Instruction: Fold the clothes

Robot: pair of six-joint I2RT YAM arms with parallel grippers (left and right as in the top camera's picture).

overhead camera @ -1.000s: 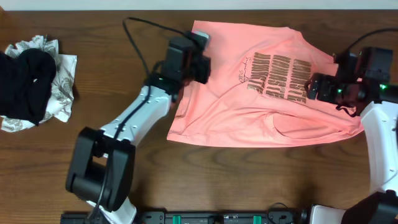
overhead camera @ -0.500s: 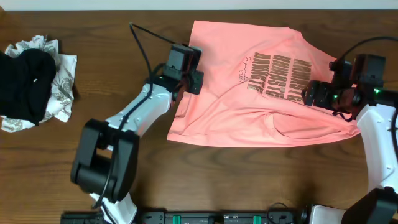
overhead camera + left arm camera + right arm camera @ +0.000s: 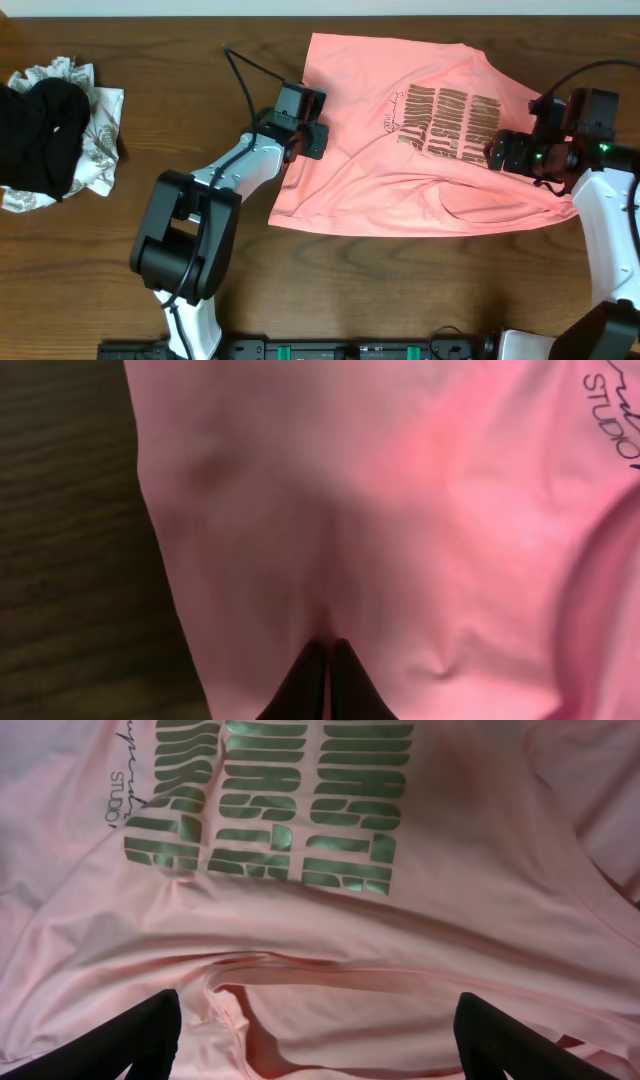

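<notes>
The salmon-pink T-shirt (image 3: 400,190) lies spread on the wooden table, with dark block lettering (image 3: 450,120) on the chest. My left gripper (image 3: 312,135) is at the shirt's left edge. In the left wrist view its fingertips (image 3: 327,652) are pressed together on the pink fabric (image 3: 400,510), and a crease runs up from them. My right gripper (image 3: 500,150) is over the shirt's right side. In the right wrist view its fingers are wide apart (image 3: 320,1040) above wrinkled fabric (image 3: 330,940), just below the lettering (image 3: 270,800).
A pile of black and white-patterned clothes (image 3: 50,130) lies at the table's left edge. Bare dark wood (image 3: 150,60) lies between that pile and the shirt. A black cable (image 3: 240,70) loops over the left arm.
My left gripper has moved from near the shirt's top left corner toward the front, along the shirt's left edge. My right gripper has shifted slightly. The shirt's outline looks the same.
</notes>
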